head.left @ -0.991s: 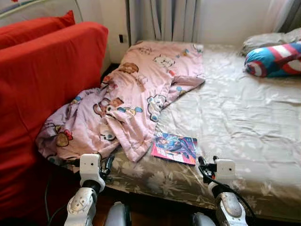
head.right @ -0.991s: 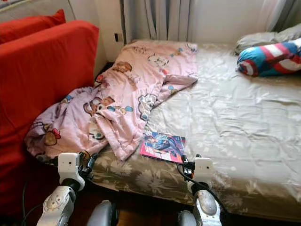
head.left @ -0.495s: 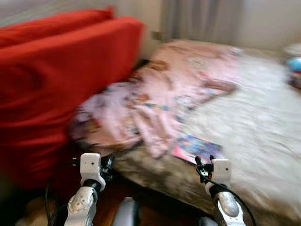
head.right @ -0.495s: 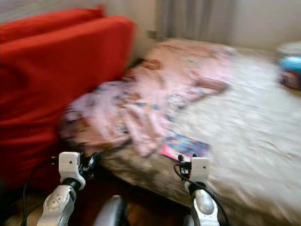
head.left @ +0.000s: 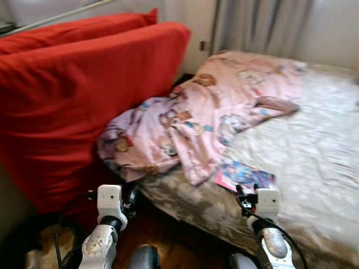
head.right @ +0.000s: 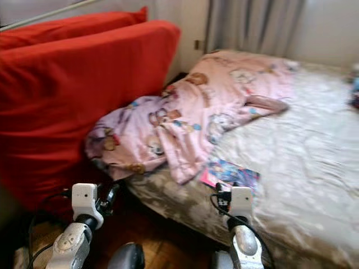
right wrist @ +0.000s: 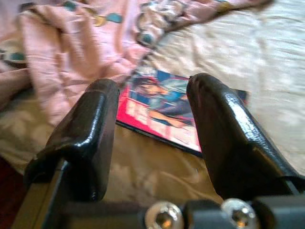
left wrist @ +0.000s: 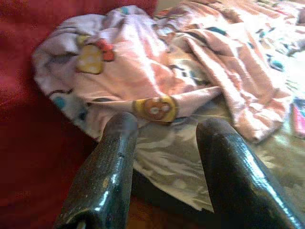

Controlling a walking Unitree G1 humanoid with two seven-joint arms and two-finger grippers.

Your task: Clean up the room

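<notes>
Head views: pink blanket (head.left: 213, 120) sits bunched at the bed (head.left: 314, 145) edge against the red cushion (head.left: 78, 95); magazine (head.left: 244, 175) just beside it. Risk: frames are soft, so a grab could miss.
Left wrist: left gripper (left wrist: 164, 143) open, empty, facing the blanket.
Right wrist: right gripper (right wrist: 152, 107) open, empty, over the magazine.

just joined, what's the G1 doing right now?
It stands at the edge of the bed, handling nothing. The left gripper is open, aimed at the crumpled pink blanket. The right gripper is open, facing the magazine beside the blanket. A red sofa stands on the robot's left.
</notes>
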